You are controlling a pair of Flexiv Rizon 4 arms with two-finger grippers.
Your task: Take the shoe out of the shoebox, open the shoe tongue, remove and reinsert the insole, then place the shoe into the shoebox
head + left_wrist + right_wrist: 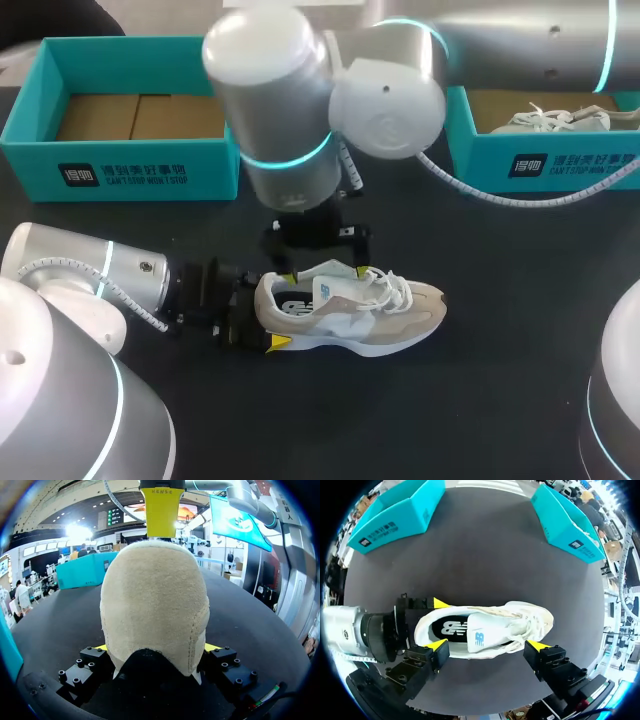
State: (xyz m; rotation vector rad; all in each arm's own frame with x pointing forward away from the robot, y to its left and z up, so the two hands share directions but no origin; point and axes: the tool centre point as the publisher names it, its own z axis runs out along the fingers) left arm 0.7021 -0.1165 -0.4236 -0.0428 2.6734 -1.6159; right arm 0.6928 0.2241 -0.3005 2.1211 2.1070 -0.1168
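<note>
We note black table (480, 420), matte surface. Two open teal boxes stand on far side: left shoebox (120, 165), brown cardboard floor showing; right shoebox (540, 165) at far right edge. Shoe (360, 315), beige and white, rests upright on sole near table middle, toe pointing right, well apart from both boxes.

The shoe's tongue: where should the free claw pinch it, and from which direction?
Pinch the free top edge of the tongue, coming straight down. The shoe stands upright on its sole with its opening facing up, the left gripper clamps its heel, and the open right gripper hangs above it.
</note>
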